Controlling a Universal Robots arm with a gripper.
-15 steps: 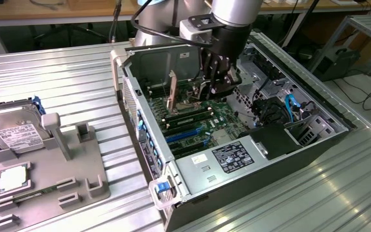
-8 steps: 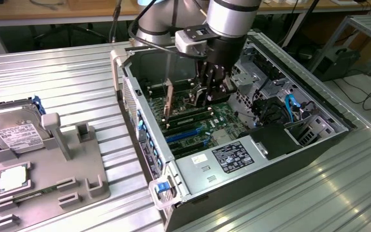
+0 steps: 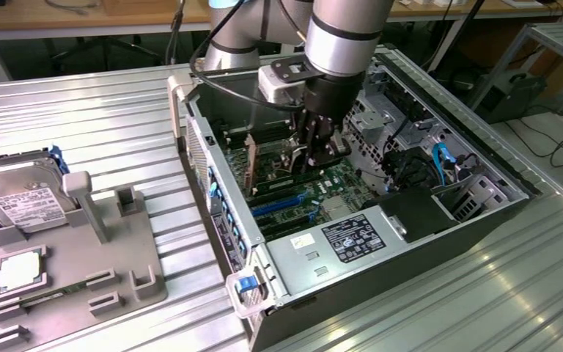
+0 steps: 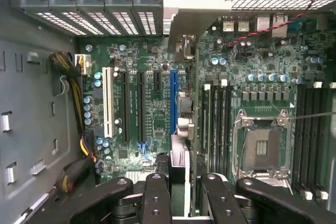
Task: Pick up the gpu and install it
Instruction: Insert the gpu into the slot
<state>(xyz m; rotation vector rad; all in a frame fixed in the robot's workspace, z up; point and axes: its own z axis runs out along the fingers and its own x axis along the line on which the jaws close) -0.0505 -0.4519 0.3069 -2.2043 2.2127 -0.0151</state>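
Inside the open computer case [image 3: 301, 323], your end effector [image 4: 186, 198] is pinching the gpu [image 4: 179, 166]. You have the card edge-on and upright over the motherboard [image 4: 142, 61], just beside the blue slot [image 4: 173, 103].

Green motherboard [image 4: 152, 103], dotted with silver-blue capacitors. One bright blue slot [image 4: 174, 100] among black ones, and a white slot [image 4: 108, 100] further over. The gripper [image 4: 178, 203] is black; the gpu [image 3: 253, 163] shows what looks like a brownish board face. Red-and-black twisted wire [image 4: 262, 31]. Outside the case: ribbed silver table [image 3: 86, 117], grey fixture [image 3: 115, 257], silver hard drive [image 3: 23, 199] with a white label.
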